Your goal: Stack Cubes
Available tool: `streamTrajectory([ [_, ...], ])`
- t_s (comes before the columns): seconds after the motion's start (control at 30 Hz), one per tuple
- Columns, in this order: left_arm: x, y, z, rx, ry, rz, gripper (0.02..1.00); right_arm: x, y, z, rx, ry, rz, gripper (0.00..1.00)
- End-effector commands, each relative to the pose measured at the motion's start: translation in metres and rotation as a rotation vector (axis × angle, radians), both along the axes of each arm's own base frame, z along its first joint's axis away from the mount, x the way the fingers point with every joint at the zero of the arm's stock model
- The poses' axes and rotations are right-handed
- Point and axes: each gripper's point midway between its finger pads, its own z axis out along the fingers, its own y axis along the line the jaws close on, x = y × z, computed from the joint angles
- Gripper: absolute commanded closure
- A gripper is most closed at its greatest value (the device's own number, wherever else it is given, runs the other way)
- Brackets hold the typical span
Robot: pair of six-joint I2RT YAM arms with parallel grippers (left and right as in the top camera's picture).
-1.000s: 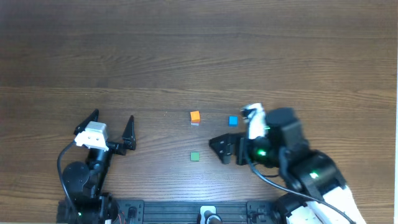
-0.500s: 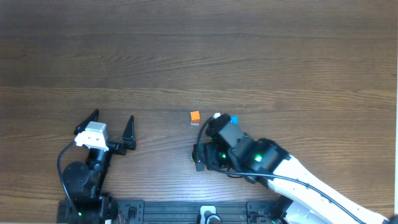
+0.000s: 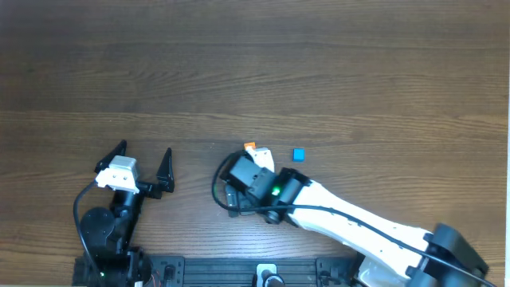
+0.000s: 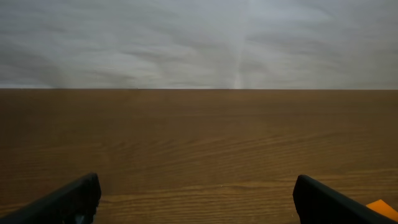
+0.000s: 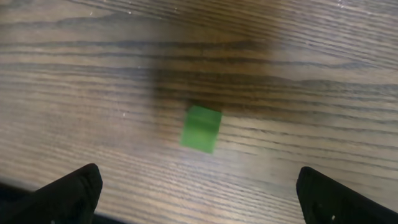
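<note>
Pick-up step: the right end effector (image 5: 199, 196) hangs wide open, empty, over the green cube (image 5: 201, 129); next it likely must descend and close.

The table (image 5: 311, 74) is grained wood with a matt finish; the green cube (image 5: 201, 129) looks smooth and matt.

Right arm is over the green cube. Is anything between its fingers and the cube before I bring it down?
Nothing visible. The green cube lies alone on the bare table, under the open right gripper. The orange cube and blue cube sit apart from it, clear of the descent.
</note>
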Motion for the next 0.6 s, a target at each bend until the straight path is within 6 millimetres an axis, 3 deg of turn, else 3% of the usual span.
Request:
streamTrajectory([
  [0.03,-0.001,-0.001,0.0,0.011,-0.007,-0.01,0.02,0.0,0.007,-0.009,-0.039,-0.008,-0.076,0.009],
  [0.27,-0.001,-0.001,0.0,0.011,-0.007,-0.01,0.018,-0.008,-0.005,-0.026,-0.121,0.018,-0.224,0.007],
  [0.6,-0.001,-0.001,0.0,0.011,-0.007,-0.01,0.02,-0.008,-0.004,-0.045,-0.165,0.035,-0.23,0.016],
])
